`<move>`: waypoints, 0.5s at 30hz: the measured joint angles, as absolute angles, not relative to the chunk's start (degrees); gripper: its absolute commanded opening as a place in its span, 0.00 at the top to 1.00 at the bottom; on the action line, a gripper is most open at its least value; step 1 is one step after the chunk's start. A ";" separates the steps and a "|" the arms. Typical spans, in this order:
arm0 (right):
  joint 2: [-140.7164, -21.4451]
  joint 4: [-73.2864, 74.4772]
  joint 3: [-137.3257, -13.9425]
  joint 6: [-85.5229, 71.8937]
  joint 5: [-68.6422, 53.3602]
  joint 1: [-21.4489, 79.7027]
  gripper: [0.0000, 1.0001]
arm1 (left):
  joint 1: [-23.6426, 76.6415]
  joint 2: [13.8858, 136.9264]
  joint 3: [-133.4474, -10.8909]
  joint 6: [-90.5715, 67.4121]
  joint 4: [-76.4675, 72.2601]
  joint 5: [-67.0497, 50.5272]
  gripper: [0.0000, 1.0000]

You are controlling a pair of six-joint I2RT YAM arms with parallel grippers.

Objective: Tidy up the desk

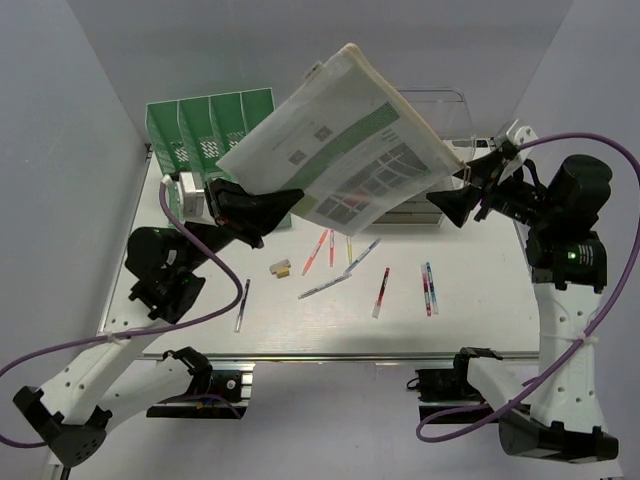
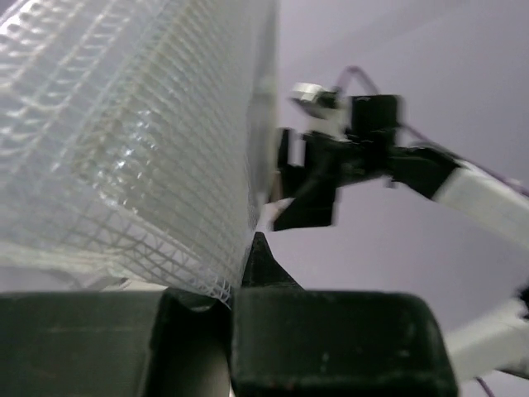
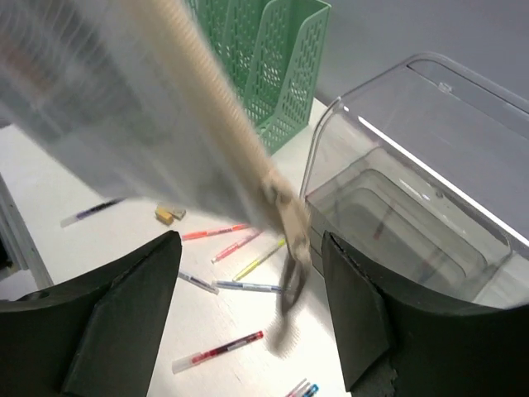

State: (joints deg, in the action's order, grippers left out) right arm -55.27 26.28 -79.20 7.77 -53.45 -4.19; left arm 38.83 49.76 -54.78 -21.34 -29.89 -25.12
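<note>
- the desk (image 1: 470,325) was a large flat white matte top, with a metal rail (image 1: 330,357) running along its near long edge.
- a flat rectangular pouch (image 1: 340,150) of clear gridded mesh plastic hung tilted in the air over the far half of the desk, with printed green and grey sheets showing through it.
- a tan fabric strip (image 3: 216,116) ran along one long edge of the pouch and ended in a dark pull.
- the left gripper (image 1: 292,200) was clamped tight on the pouch's lower left edge; in the left wrist view its black blocky fingers (image 2: 331,339) pinched the mesh between them.
- the right gripper (image 1: 465,190) stood wide beside the pouch's right corner, holding nothing.
- in the right wrist view its two dark curved fingers (image 3: 124,314) were spread far apart, and the strip's end hung between them without visibly touching either.
- a green file rack (image 1: 200,130) with perforated walls and upright slots stood at the far left corner of the desk.
- a clear plastic drawer box (image 1: 445,105) with rounded corners stood at the far right.
- thin pens (image 1: 382,291) with red, blue and yellow parts lay scattered flat across the middle of the desk.
- a small tan block (image 1: 281,268) lay near them.
</note>
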 measured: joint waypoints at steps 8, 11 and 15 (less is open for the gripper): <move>-46.41 26.96 -69.87 12.19 -49.47 -4.16 0.33 | 38.79 52.45 -70.59 -12.40 -0.82 -7.42 1.00; -44.14 26.96 -65.76 13.91 -49.36 -4.16 0.57 | 38.76 55.00 -74.48 -10.41 6.07 -0.54 1.00; -42.85 26.89 -59.59 15.92 -51.68 -4.16 0.98 | 38.72 57.67 -76.31 -8.64 12.08 7.53 1.00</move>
